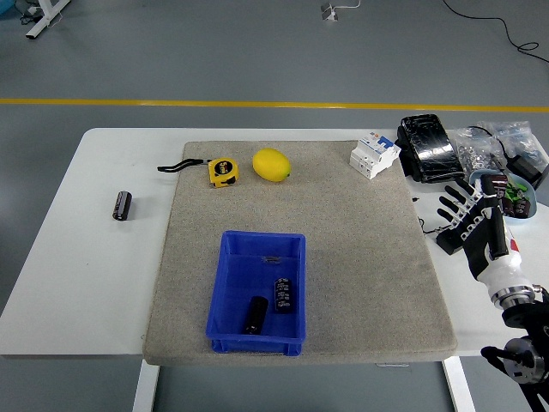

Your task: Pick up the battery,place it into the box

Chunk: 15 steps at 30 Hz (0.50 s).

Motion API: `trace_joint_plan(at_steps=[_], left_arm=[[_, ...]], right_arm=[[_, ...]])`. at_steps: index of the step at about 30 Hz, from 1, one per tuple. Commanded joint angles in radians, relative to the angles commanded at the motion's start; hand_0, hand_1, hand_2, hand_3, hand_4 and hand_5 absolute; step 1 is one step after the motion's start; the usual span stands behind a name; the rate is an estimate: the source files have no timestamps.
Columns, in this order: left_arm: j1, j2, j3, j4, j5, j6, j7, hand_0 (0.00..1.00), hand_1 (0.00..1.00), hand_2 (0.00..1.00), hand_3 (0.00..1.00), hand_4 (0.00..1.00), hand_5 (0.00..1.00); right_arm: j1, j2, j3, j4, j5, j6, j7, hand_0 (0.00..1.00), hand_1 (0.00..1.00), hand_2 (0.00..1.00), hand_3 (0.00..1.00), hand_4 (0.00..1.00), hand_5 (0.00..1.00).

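Hovering right hand [470,216], batteries [270,304] in box [228,287]

A mat [343,257] is lying across the table [86,283], just left of the robot's right hand [470,216]. Well to the hand's left and nearer the front edge, a box [225,296] is sitting on the mat, with two batteries [285,293] lying inside it. Far to the left, off the mat, another battery [123,205] is lying on the table. Beyond the hand to its left, a breaker [375,154], a lemon [271,164] and a tape measure [223,171] are lining the mat's far edge.
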Motion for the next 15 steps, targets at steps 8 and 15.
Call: trace_joint_plan(at_steps=[8,15], left_arm=[[-0.001,0.001,0.001,0.0,-0.002,0.0,-0.001,0.61,0.562,0.631,0.615,0.617,0.666],[-0.003,0.0,0.003,0.0,-0.004,0.001,-0.002,0.61,0.56,0.629,0.615,0.618,0.668]], right_arm=[[0.001,0.002,0.0,0.0,-0.003,-0.002,0.001,0.861,0.839,0.868,0.901,0.998,0.961],[0.002,0.003,-0.001,0.0,-0.009,-0.003,0.009,0.872,0.846,0.871,0.902,0.998,0.973]])
